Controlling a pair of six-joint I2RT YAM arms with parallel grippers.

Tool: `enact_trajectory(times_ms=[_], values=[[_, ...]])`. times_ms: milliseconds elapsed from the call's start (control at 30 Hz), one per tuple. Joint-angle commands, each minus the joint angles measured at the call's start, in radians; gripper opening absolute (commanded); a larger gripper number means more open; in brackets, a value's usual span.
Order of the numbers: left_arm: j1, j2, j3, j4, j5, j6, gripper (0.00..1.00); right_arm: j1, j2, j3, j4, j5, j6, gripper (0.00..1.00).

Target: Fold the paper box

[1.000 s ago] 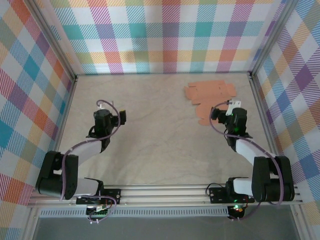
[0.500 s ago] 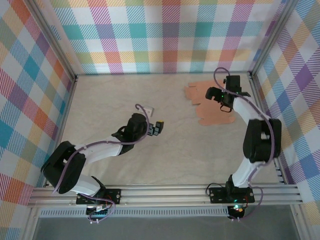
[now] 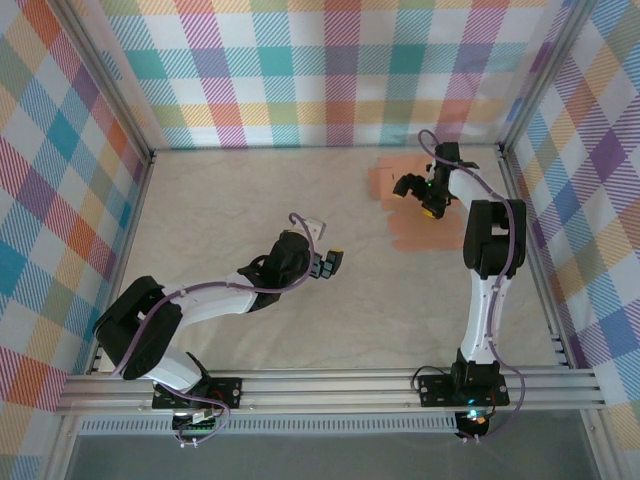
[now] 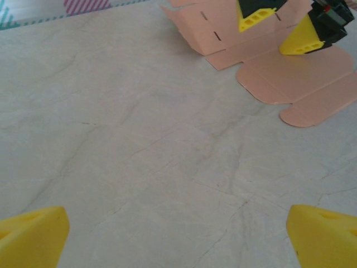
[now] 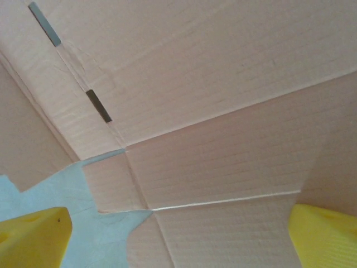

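The paper box point(image 3: 420, 232) is a flat salmon-orange die-cut sheet with flaps and slots, lying at the far right of the table. My right gripper point(image 3: 415, 195) hovers open just above its far half, with nothing between its yellow fingertips point(image 5: 33, 237). In the right wrist view the paper box point(image 5: 223, 84) shows its creases and two slots close up. My left gripper point(image 3: 332, 262) is open over bare table near the middle, pointing at the sheet. In the left wrist view the paper box point(image 4: 279, 78) lies ahead at top right, with the right gripper point(image 4: 279, 28) over it.
Plaid walls point(image 3: 330, 70) close off the back and both sides, with metal posts at the corners. An aluminium rail point(image 3: 330, 385) with both arm bases runs along the near edge. The beige table cover point(image 3: 250, 200) lies between my left gripper and the sheet.
My right arm has come down closer to the sheet. My left arm has reached from the left side to the table's middle. Both grippers stayed open.
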State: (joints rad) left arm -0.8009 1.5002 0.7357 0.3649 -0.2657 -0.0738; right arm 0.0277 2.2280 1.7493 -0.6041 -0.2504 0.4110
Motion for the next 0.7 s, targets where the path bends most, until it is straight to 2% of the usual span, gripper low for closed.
enact_trajectory(times_ms=[0, 133, 400, 567, 667], values=[[-0.008, -0.041, -0.024, 0.025, -0.084, -0.035, 1.00, 0.024, -0.013, -0.052, -0.063, -0.056, 0.007, 1.00], [0.009, -0.044, -0.020, -0.007, -0.127, -0.095, 1.00, 0.078, -0.068, -0.145, -0.021, -0.050, 0.012, 1.00], [0.092, -0.075, -0.038, -0.092, -0.110, -0.314, 1.00, 0.239, -0.177, -0.292, 0.058, -0.063, 0.062, 1.00], [0.168, -0.083, -0.047, -0.134, -0.041, -0.440, 1.00, 0.311, -0.252, -0.317, 0.106, -0.121, 0.097, 0.99], [0.208, -0.072, -0.038, -0.144, 0.015, -0.487, 1.00, 0.308, -0.363, -0.392, 0.174, -0.049, 0.116, 0.99]])
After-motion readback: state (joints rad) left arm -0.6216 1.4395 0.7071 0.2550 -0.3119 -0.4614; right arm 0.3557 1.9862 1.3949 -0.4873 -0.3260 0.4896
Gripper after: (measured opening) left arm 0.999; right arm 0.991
